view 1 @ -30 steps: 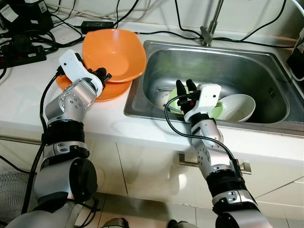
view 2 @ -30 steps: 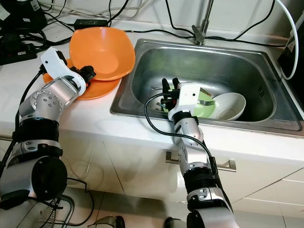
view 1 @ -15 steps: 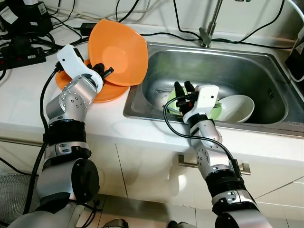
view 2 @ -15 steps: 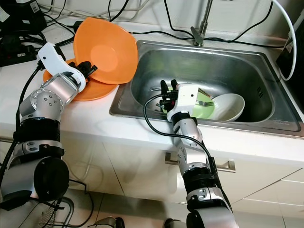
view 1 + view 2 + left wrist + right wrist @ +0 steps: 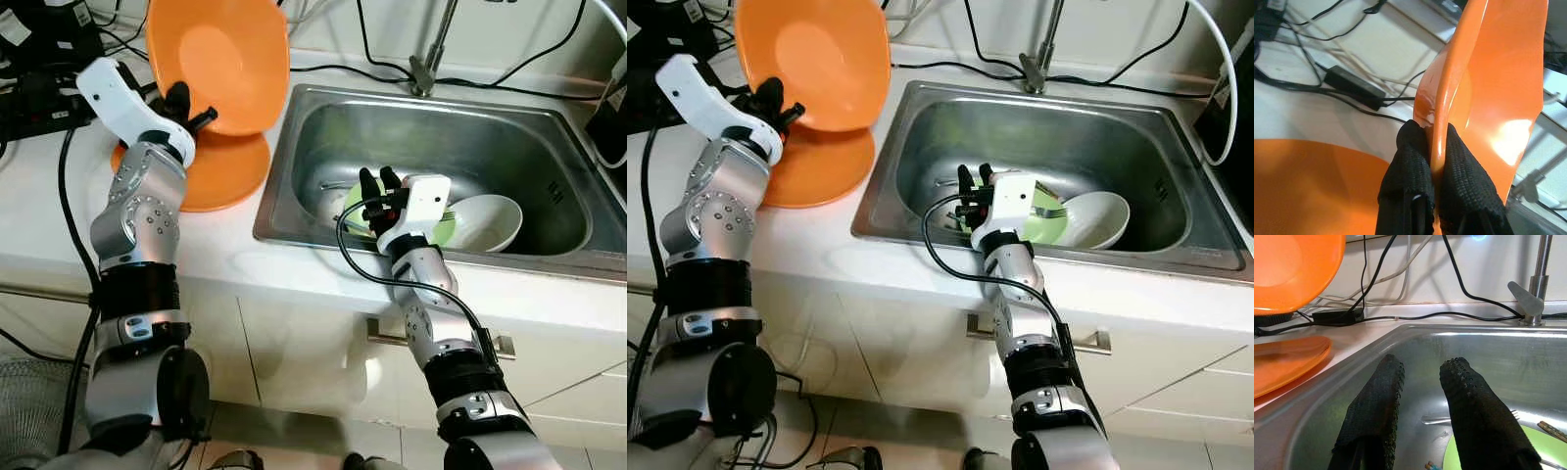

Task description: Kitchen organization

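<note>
My left gripper [image 5: 184,103] is shut on the rim of an orange bowl [image 5: 223,61], held tilted up on edge above the counter; the left wrist view shows both fingers [image 5: 1415,161] pinching the bowl's rim [image 5: 1442,122]. Under it an orange plate [image 5: 217,171] lies flat on the white counter. My right gripper [image 5: 377,184] hangs open over the steel sink [image 5: 323,132], well above a green plate [image 5: 441,223] with a fork on it. A white bowl [image 5: 490,220] rests against that plate. In the right wrist view the gripper [image 5: 1422,374] has nothing between its fingers.
A tap [image 5: 431,59] stands behind the sink. Black cables [image 5: 333,69] and a power strip [image 5: 29,93] lie along the back of the counter. A dark object [image 5: 615,117] sits at the far right. White cabinet fronts with a handle [image 5: 387,333] are below.
My left arm has lifted the orange bowl off the orange plate and tipped it up and toward the back left. The right arm has stayed over the sink.
</note>
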Robot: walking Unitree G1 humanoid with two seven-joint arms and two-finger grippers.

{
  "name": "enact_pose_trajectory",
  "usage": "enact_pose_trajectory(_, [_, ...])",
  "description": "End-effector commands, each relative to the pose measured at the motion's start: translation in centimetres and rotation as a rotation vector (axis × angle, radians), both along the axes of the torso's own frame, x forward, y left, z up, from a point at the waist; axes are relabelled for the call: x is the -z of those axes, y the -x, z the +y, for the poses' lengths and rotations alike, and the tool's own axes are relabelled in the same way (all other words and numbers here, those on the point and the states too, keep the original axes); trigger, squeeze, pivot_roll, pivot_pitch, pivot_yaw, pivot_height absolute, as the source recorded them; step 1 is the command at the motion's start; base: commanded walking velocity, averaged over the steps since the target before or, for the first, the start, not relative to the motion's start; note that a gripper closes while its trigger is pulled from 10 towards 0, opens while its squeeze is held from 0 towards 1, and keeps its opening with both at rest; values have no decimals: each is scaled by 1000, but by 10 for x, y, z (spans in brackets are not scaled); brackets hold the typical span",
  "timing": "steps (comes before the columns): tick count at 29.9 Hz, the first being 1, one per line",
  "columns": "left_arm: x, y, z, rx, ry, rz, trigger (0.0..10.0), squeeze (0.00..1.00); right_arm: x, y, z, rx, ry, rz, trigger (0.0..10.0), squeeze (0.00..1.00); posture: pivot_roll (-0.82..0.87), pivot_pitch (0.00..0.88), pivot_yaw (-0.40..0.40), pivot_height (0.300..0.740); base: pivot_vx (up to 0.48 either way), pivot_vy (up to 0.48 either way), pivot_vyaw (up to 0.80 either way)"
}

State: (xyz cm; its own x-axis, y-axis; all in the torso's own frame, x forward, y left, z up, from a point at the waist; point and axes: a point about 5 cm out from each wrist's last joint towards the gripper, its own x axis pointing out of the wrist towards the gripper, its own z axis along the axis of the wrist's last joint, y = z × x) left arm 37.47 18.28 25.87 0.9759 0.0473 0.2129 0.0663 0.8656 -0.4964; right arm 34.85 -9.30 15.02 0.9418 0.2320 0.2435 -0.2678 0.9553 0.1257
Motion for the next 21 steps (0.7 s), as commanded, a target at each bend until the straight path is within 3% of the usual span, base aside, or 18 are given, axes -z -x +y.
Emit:
enact_pose_trajectory(1, [-6, 6, -7, 37, -14, -70, 6078, 0, 12, -1, -10, 23, 15, 60, 10000, 0, 17, 80, -5, 740, 0, 0, 0])
enact_pose_trajectory(2, [-6, 6, -7, 37, -14, -70, 6078, 0, 12, -1, -10, 23, 15, 60, 10000, 0, 17, 80, -5, 740, 0, 0, 0])
enact_pose_trajectory(3, [-2, 10, -12, 58, -41, -83, 10000, 0, 8, -3, -15, 29, 15, 51, 10000, 0, 12, 81, -4, 740, 0, 0, 0])
enact_pose_trajectory(16, [13, 21, -22, 95, -50, -75, 10000, 0, -15, -16, -43, 6, 58, -1, 10000, 0, 5, 85, -7, 740, 0, 0, 0])
enact_pose_trajectory(21, [15, 24, -31, 146, -55, -86, 10000, 0, -28, -18, -48, -60, 12, -16, 10000, 0, 2, 82, -6, 740, 0, 0, 0])
